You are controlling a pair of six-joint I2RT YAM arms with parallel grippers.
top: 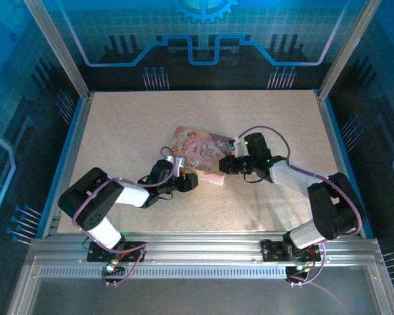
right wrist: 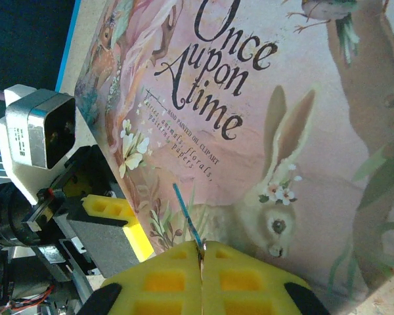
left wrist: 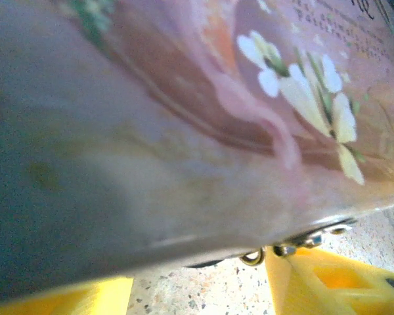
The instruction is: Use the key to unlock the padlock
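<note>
In the right wrist view my right gripper [right wrist: 200, 252] is shut on the key [right wrist: 187, 213], a thin sliver seen edge-on that sticks out over the pink tin's lid [right wrist: 262, 118]. My left gripper [left wrist: 197, 289] is pressed close to the tin's side [left wrist: 184, 151]. Its yellow fingers [left wrist: 315, 282] stand apart with bare table between them. Small metal bits [left wrist: 302, 241] and a ring [left wrist: 253, 257] hang at the tin's lower edge by the right finger. They are too blurred to tell whether they are the padlock. From above, the left gripper [top: 184, 178] and the right gripper [top: 226, 164] meet at the tin's near edge.
The pink illustrated tin [top: 200, 152] lies mid-table on the speckled tabletop [top: 131, 125]. Blue-lit walls and metal posts [top: 59, 46] close in the sides and back. The left gripper's yellow finger [right wrist: 115, 216] rests against the tin's left side in the right wrist view.
</note>
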